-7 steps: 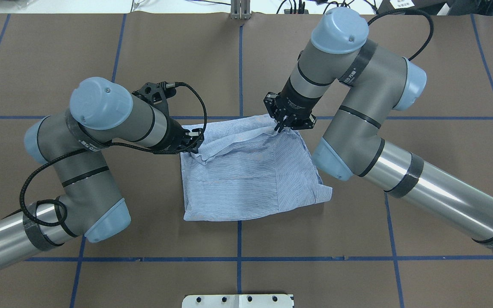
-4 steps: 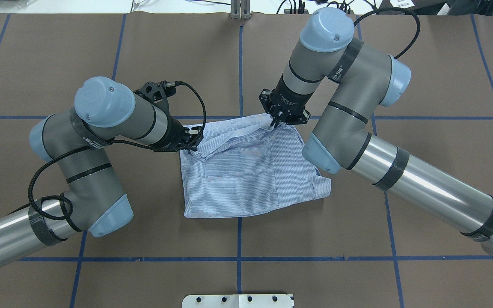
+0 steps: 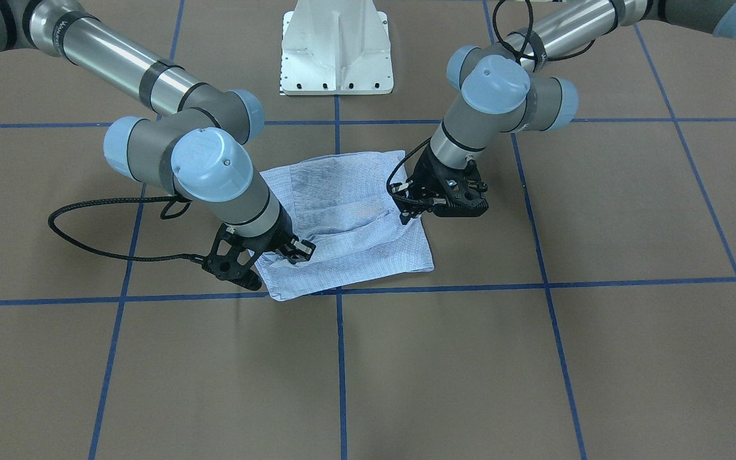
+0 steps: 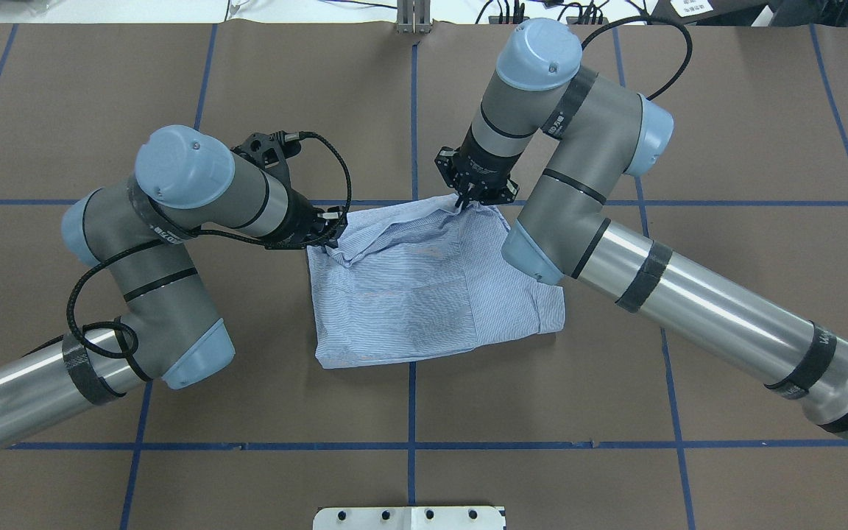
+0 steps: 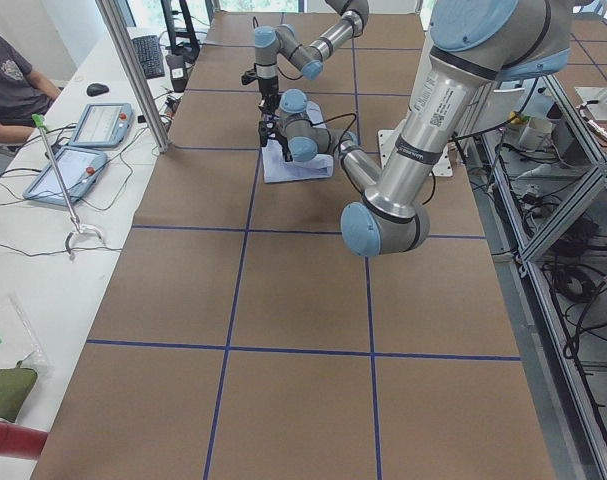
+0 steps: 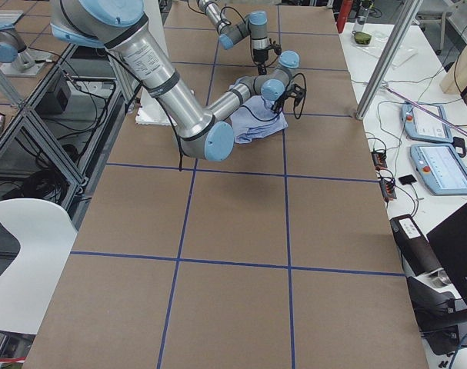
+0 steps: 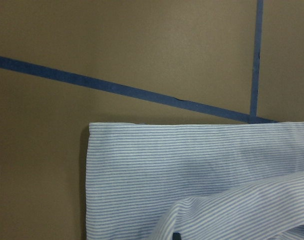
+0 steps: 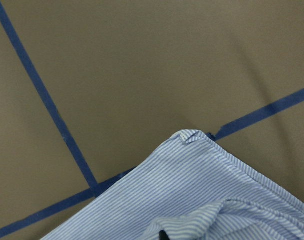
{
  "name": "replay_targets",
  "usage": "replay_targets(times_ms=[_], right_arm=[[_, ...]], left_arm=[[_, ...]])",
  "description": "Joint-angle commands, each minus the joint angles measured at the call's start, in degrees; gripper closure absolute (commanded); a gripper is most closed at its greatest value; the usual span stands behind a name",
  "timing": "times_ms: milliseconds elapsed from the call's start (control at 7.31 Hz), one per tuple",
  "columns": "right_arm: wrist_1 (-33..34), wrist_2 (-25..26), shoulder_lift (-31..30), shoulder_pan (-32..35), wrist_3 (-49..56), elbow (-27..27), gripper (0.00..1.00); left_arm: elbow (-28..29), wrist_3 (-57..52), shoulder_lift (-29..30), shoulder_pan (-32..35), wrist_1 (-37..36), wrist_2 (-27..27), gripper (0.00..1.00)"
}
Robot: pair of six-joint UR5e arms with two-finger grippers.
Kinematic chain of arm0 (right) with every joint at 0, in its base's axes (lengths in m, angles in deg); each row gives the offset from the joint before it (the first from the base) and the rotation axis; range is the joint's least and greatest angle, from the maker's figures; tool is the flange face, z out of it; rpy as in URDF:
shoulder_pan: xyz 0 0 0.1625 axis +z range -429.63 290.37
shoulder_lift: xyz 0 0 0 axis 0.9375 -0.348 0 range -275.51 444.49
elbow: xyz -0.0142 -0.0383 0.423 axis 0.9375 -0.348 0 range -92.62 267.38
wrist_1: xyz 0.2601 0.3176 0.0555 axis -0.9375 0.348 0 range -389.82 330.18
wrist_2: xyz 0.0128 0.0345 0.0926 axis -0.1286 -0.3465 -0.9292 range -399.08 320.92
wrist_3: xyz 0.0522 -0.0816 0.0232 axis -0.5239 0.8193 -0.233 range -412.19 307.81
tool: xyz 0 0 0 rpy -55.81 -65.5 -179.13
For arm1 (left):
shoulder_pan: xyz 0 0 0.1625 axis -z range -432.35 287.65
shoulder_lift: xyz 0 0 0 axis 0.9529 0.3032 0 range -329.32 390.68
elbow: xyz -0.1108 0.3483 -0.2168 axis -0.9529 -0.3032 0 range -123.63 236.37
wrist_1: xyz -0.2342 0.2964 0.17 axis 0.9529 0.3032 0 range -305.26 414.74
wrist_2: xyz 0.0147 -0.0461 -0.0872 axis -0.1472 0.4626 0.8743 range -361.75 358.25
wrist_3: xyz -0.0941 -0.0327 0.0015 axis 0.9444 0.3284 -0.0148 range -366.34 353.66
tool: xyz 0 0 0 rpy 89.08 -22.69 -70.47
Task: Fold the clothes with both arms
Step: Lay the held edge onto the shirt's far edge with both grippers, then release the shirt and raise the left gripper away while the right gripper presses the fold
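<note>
The blue-and-white striped shirt [image 4: 409,294] lies folded into a rough rectangle at the middle of the brown table; it also shows in the front view [image 3: 342,211]. My left gripper [image 4: 328,239] is shut on a raised fold at the shirt's far left corner, and shows in the front view [image 3: 406,214]. My right gripper [image 4: 462,202] is shut on a raised fold near the shirt's far right corner, and shows in the front view [image 3: 294,252]. Both wrist views show striped cloth [image 7: 192,165] [image 8: 192,190] bunched at the fingertips. The collar, label and buttons are hidden.
Blue tape lines [image 4: 411,110] cross the brown table cover. The white pedestal base [image 3: 336,51] stands behind the shirt on the robot's side. Beyond the table's far edge are tablets [image 5: 78,150], a metal post [image 5: 133,70] and a seated person [image 5: 13,80].
Both grippers have moved away from the robot with the cloth in them, the right one also toward the left. The shirt's near edge has slid away from the robot with them.
</note>
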Motion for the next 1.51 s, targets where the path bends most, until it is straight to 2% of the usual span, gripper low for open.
replay_targets(times_ms=[0,137,547,684,821,958,1368], right_arm=[[-0.6,0.3,0.8,0.1,0.0,-1.1,0.68],[-1.8,1.0,0.7,0.2,0.0,-1.1,0.01],[-1.9,-0.3,0.4,1.0,3.5,2.1,0.00],[-1.8,0.3,-0.1,0.6,3.8,4.2,0.00],[-1.8,3.5,-0.1,-2.7,4.1,5.2,0.00],[-1.6,9.5,0.1,-7.6,4.8,5.5,0.00],[-0.7,22.0,0.9,-14.7,12.9,4.4,0.00]], left_arm=[[1.5,0.1,0.7,0.7,1.2,-0.1,0.54],[3.2,0.0,0.7,0.9,2.6,-0.2,0.02],[3.3,-1.0,0.6,6.3,2.2,0.3,0.01],[3.3,-3.3,0.1,8.3,2.0,2.4,0.01],[3.1,-4.9,-0.8,10.8,1.9,6.0,0.01],[3.0,-6.9,-1.7,12.8,1.9,7.5,0.01],[3.1,-12.1,-3.8,16.3,1.8,7.8,0.01]])
